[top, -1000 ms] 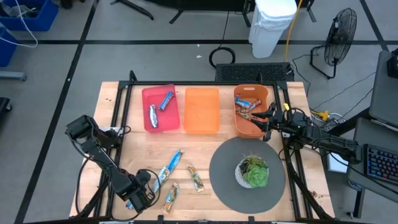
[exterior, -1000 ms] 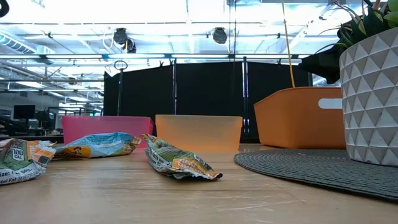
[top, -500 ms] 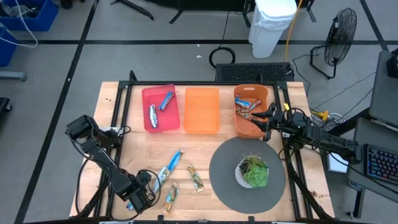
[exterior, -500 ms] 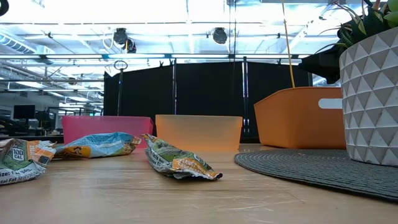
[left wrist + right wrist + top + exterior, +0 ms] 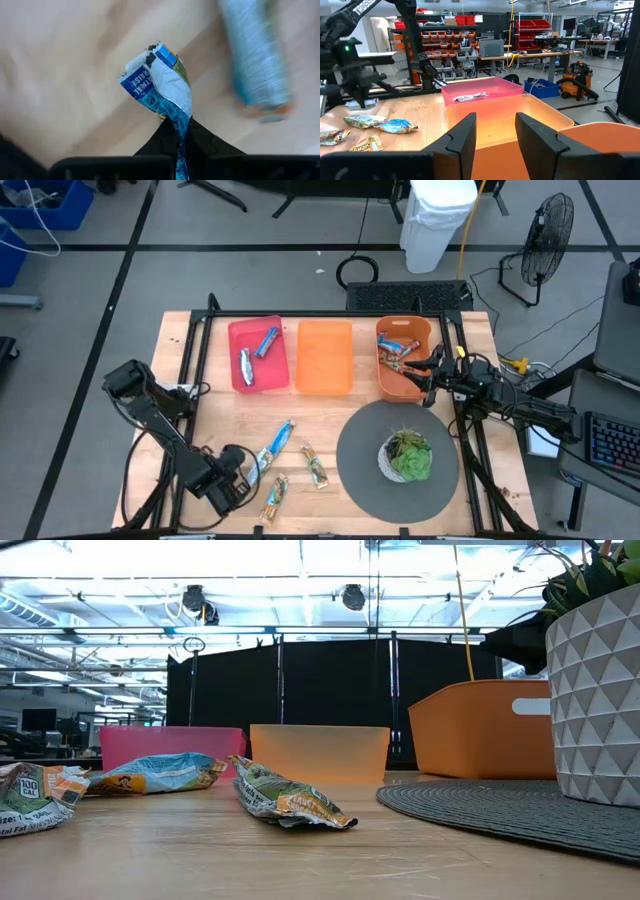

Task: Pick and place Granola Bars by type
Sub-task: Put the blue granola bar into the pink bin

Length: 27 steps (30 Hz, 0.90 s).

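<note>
The wooden table (image 5: 330, 420) carried a round grey mat (image 5: 365, 465) with a potted plant (image 5: 408, 457) in a white faceted pot. Along the far side stood three bins in a row: a pink bin (image 5: 258, 355) holding two blue-wrapped bars (image 5: 255, 353), a pale orange bin (image 5: 324, 357) with nothing visible inside, and a deeper orange bin (image 5: 402, 358) holding several bars that looked red-brown and blue, though they were too small to sort with certainty.

The left arm reached toward the near left corner of the table. The left gripper (image 5: 176, 145) was pinched narrow on a crumpled blue and white granola bar (image 5: 161, 90), lifted above the wood. Another blue-silver bar (image 5: 255, 60) lay blurred beneath it.

The right gripper (image 5: 495, 132) waited at the deep orange bin's outer rim, fingers partly open and empty.

Four loose bars lay left of the mat: two blue ones (image 5: 273, 448), a green-gold one (image 5: 316, 466) beside them, and a green-orange one (image 5: 274, 497) nearest the table's front edge.
</note>
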Each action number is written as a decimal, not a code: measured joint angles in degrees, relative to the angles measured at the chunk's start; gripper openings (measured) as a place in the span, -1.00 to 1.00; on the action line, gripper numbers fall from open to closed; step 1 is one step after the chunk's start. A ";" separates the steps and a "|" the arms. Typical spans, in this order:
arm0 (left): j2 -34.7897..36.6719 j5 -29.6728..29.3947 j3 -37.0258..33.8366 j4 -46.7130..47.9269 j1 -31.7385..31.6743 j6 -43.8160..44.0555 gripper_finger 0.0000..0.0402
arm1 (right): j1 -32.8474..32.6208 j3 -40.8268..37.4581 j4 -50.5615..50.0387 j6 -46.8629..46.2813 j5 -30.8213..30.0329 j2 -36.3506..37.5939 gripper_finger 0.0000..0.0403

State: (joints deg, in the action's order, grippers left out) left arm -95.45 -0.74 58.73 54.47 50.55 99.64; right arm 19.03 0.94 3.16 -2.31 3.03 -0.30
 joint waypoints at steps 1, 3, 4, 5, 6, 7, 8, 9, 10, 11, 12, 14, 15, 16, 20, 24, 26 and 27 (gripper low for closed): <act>1.10 -2.08 0.21 1.08 -0.02 -0.81 -0.93 | 0.02 0.01 0.00 0.01 0.00 0.02 -0.37; 3.38 -5.97 1.04 4.09 -0.05 -1.95 -0.93 | 0.01 0.01 0.00 0.01 0.00 0.00 -0.37; 4.48 -7.83 1.71 5.94 -0.07 -2.46 -0.93 | 0.00 -0.01 0.00 -0.01 0.00 0.00 -0.37; 5.56 -9.52 2.26 7.56 -0.07 -2.89 -0.93 | 0.02 0.00 0.00 0.00 0.00 0.00 -0.37; 6.55 -10.90 2.86 9.33 -0.06 -3.32 -0.94 | 0.02 0.00 0.00 -0.01 0.00 0.00 -0.37; 7.64 -12.29 3.52 10.97 -0.07 -3.95 -0.94 | 0.02 0.01 0.00 -0.01 0.00 0.00 -0.37; 8.73 -13.94 4.05 12.53 -0.07 -4.66 -0.94 | 0.00 0.01 0.00 -0.01 0.00 0.00 -0.37; 9.94 -16.00 4.56 13.91 -0.07 -5.48 -0.94 | 0.01 -0.01 0.00 0.00 0.00 0.00 -0.37; 11.10 -18.23 4.98 15.19 -0.07 -6.29 -0.94 | 0.02 -0.01 0.00 0.01 0.00 0.00 -0.37; 12.22 -20.77 5.42 16.46 -0.05 -7.30 -0.94 | 0.01 0.00 0.00 0.01 0.00 0.00 -0.37; 13.47 -23.49 5.74 17.63 -0.07 -8.20 -0.94 | 0.01 0.01 0.00 0.01 0.00 0.00 -0.37; 16.10 -28.97 6.28 19.48 -0.05 -9.69 -0.93 | 0.01 0.00 0.00 0.00 0.00 0.00 -0.37; 17.43 -31.65 6.36 20.32 -0.05 -10.34 -0.93 | 0.01 0.01 0.00 -0.01 0.00 0.00 -0.37; 18.72 -34.14 6.37 21.25 -0.06 -10.90 -0.93 | 0.02 -0.01 0.00 -0.01 0.00 0.00 -0.37; 23.15 -41.10 6.37 25.77 -0.07 -11.46 -0.94 | 0.02 0.01 0.00 0.01 0.00 0.00 -0.37; 25.60 -42.62 6.37 27.91 -0.07 -11.46 -0.94 | 0.02 0.00 0.00 0.00 0.00 0.00 -0.37; 26.16 -42.68 6.35 28.09 -0.07 -11.48 -0.94 | 0.02 -0.01 0.00 -0.01 0.00 0.00 -0.37; 26.21 -42.70 6.35 28.09 -0.07 -11.51 -0.94 | 0.00 -0.01 0.00 0.01 0.00 0.00 -0.37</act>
State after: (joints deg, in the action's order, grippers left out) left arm -69.23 -43.43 65.08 82.56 50.48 88.13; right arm 19.03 0.93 3.16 -2.31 3.03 -0.30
